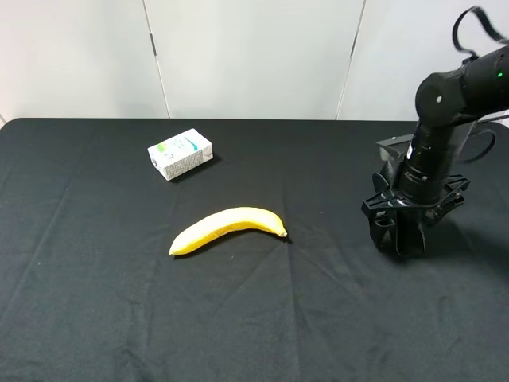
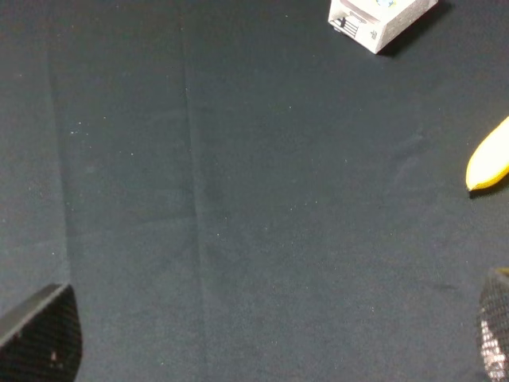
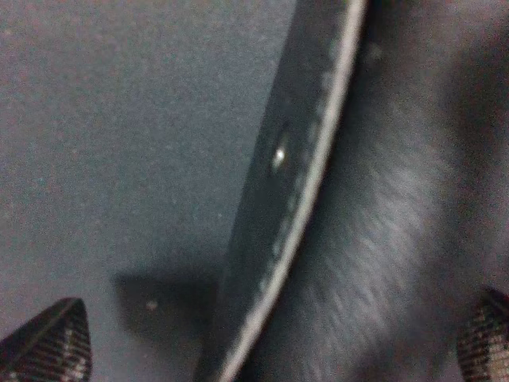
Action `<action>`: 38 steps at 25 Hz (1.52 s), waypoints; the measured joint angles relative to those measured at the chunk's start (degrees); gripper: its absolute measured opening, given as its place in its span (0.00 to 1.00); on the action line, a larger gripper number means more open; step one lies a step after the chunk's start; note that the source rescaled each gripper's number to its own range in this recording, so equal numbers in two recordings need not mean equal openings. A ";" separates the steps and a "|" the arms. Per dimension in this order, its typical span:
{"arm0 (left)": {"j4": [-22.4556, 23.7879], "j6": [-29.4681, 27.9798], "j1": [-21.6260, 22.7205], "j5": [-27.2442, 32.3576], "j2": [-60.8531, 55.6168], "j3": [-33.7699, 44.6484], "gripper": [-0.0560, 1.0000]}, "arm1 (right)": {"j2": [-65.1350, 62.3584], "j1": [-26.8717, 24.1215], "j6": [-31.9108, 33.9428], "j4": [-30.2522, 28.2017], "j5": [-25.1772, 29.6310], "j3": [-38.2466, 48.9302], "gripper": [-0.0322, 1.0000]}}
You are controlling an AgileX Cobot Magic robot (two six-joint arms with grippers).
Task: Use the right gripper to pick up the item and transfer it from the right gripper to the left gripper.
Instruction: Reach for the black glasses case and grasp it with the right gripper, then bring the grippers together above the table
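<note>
Left fingers wide apart, holding nothing, over the table. Carton back left, banana mid-table. Far right: right fingers spread wide, down at the table, straddling the black case. Contact unclear, view's blurry.

You have a curved yellow banana lying on the black cloth-covered counter. A small white cardboard carton sits apart from that banana, toward the white panelled wall.
</note>
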 joint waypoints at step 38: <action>0.00 0.00 0.00 0.00 0.00 0.00 0.99 | 0.98 0.00 1.55 -1.75 6.75 -4.82 0.05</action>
